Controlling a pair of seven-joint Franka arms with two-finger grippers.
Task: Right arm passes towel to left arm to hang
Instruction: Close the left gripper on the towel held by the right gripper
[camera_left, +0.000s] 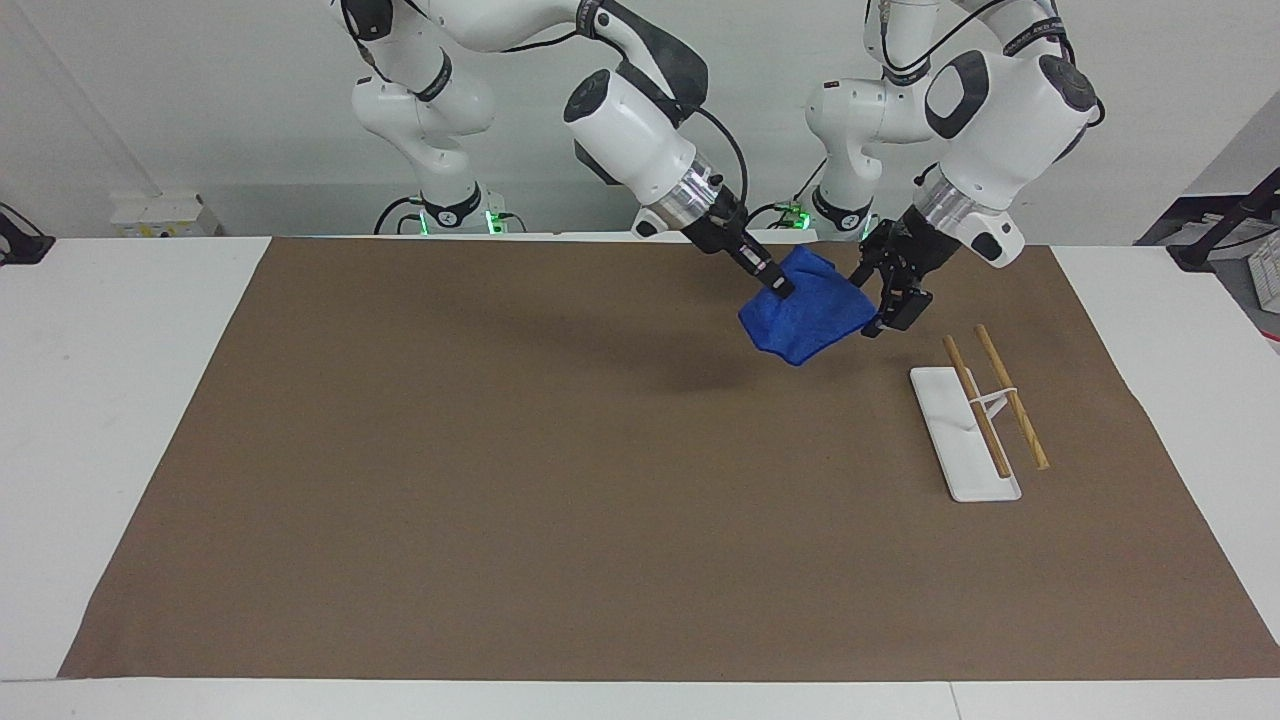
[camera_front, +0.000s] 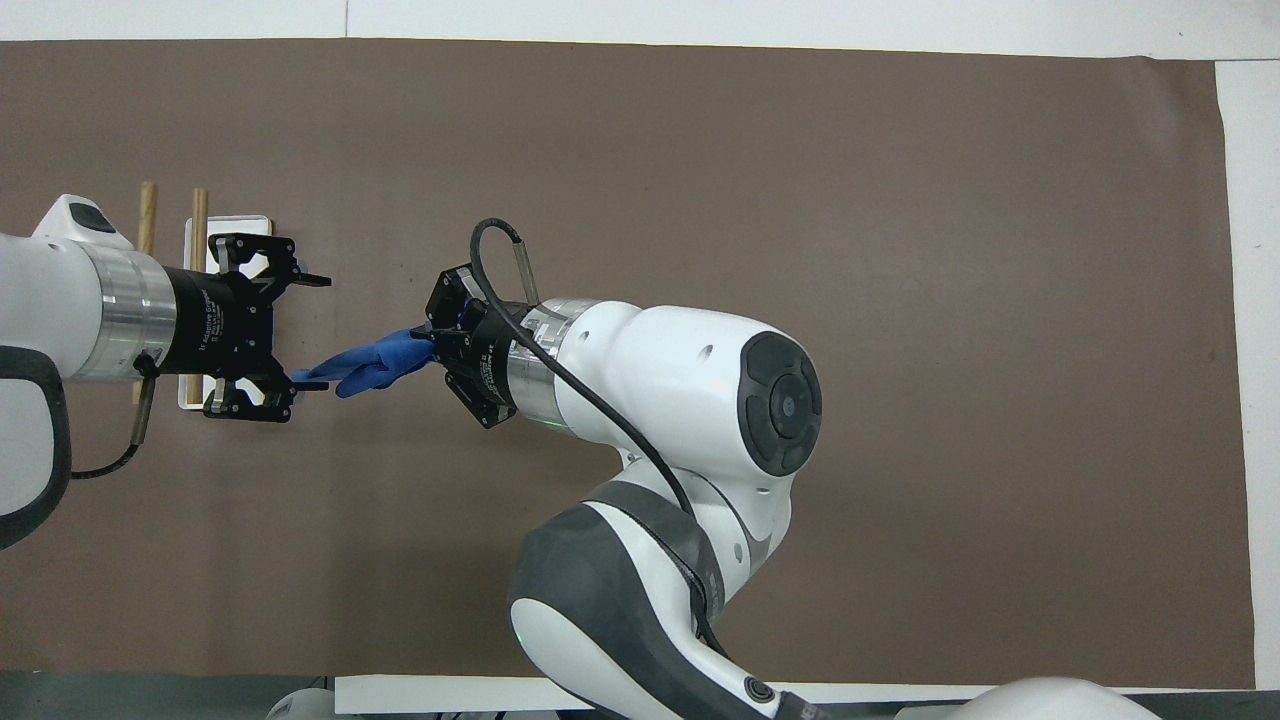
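I see the towel (camera_left: 806, 318) up in the air, pinched at its upper edge in my right gripper (camera_left: 772, 283), whose fingers are clamped tight on the cloth. The blue cloth hangs down from that grip over the brown mat (camera_left: 500, 480), clear of the tabletop (camera_left: 110, 400). In the overhead view the towel (camera_front: 365, 364) stretches out from the right gripper (camera_front: 440, 345) toward nine o'clock, and its free tip reaches in between the spread fingers of my left gripper (camera_front: 300, 332). The left gripper (camera_left: 882, 300) stands wide open at the towel's three o'clock edge in the facing view; I cannot tell whether it touches the cloth. The white rack (camera_left: 965, 432) sits on the mat at the towel's four o'clock in that view, toward the left arm's end, its two wooden rails (camera_left: 1010, 398) bare.
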